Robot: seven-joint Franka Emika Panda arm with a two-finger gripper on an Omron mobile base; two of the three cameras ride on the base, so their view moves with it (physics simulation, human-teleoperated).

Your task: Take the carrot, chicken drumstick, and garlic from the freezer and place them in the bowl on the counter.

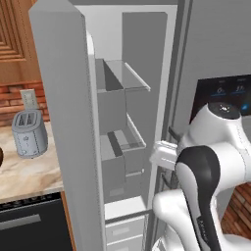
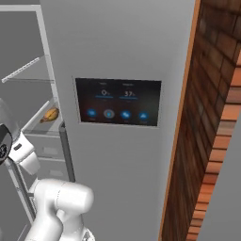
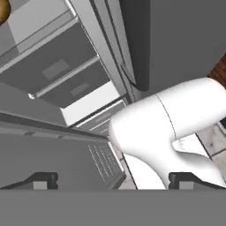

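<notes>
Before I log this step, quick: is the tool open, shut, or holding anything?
Tool: open, its tips spread wide apart with nothing between them; it points at the lower part of the freezer.

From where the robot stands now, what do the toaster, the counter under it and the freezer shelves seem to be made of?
Toaster: looks like brushed metal, silver-grey with a soft sheen.
Counter: seems polished stone, beige with mottled brown patches.
Freezer shelves: probably clear plastic or glass, since the freezer's white wall shows through them.
Everything is rendered, so these are only impressions.
</notes>
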